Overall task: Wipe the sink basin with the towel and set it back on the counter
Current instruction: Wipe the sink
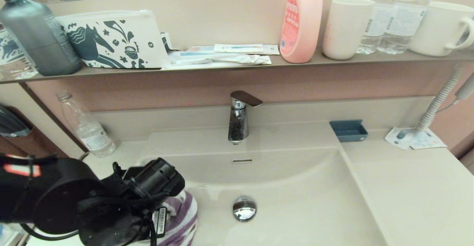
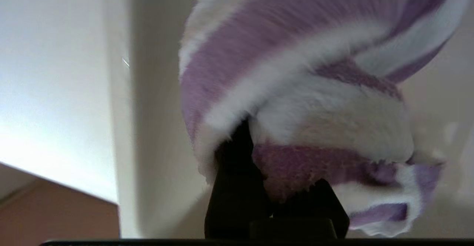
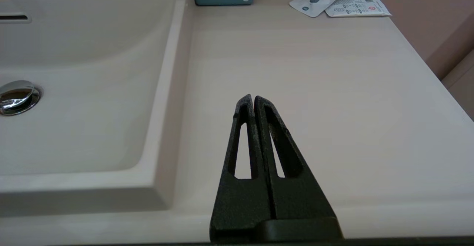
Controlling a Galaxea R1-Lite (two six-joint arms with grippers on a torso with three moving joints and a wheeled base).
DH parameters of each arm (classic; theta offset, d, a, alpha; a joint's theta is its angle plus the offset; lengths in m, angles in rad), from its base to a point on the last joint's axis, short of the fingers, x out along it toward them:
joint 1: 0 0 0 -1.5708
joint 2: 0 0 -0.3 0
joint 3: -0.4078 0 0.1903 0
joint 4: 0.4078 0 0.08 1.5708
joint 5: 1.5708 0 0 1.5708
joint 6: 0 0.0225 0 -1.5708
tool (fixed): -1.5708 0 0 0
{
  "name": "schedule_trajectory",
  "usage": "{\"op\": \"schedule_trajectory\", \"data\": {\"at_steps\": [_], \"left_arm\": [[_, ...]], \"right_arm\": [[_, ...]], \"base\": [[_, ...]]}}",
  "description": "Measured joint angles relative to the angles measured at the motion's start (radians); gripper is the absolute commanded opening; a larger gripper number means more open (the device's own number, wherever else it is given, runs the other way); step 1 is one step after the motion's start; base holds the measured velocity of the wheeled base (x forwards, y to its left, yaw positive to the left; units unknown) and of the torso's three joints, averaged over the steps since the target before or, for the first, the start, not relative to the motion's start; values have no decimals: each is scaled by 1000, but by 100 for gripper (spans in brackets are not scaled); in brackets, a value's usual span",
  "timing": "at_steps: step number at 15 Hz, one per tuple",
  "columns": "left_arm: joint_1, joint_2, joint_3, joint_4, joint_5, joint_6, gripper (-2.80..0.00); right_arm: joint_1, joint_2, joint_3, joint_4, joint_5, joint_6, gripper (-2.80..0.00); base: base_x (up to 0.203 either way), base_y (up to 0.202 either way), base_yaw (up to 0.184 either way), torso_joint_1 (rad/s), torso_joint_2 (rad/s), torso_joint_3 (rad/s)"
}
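The purple and white striped towel [image 1: 182, 220] is bunched inside the left end of the glossy beige sink basin [image 1: 296, 201], close to the basin's left wall. My left gripper [image 2: 277, 172] is shut on the towel [image 2: 296, 72], which wraps over its black fingers; in the head view the left arm's wrist covers the gripper. The chrome drain plug [image 1: 244, 208] lies to the right of the towel, uncovered. My right gripper [image 3: 253, 98] is shut and holds nothing, hovering over the beige counter [image 3: 314, 90] to the right of the basin.
A chrome tap [image 1: 239, 118] stands behind the basin. A small blue tray [image 1: 349, 130] and paper packets [image 1: 414, 138] lie at the counter's back right. A plastic bottle [image 1: 87, 127] stands at the back left. The shelf [image 1: 237, 66] above holds bottles, cups and a horse-print pouch [image 1: 114, 40].
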Motion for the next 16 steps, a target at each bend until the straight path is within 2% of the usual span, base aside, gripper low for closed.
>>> {"op": "schedule_trajectory", "data": {"at_steps": [3, 8, 12, 14, 16], "left_arm": [[-12, 88, 99, -8, -26, -91, -280], [-46, 40, 135, -214, -3, -98, -280], [-148, 48, 161, -518, 75, -96, -280], [-190, 72, 152, -633, 106, -95, -280], [-221, 124, 138, -752, 166, -93, -280]], "right_arm": [[0, 0, 0, 0, 0, 0, -280], [0, 0, 0, 0, 0, 0, -280], [0, 0, 0, 0, 0, 0, -280], [0, 0, 0, 0, 0, 0, -280], [0, 0, 0, 0, 0, 0, -280]], "base": [[0, 0, 0, 0, 0, 0], [0, 0, 0, 0, 0, 0], [0, 0, 0, 0, 0, 0], [0, 0, 0, 0, 0, 0], [0, 0, 0, 0, 0, 0]]}}
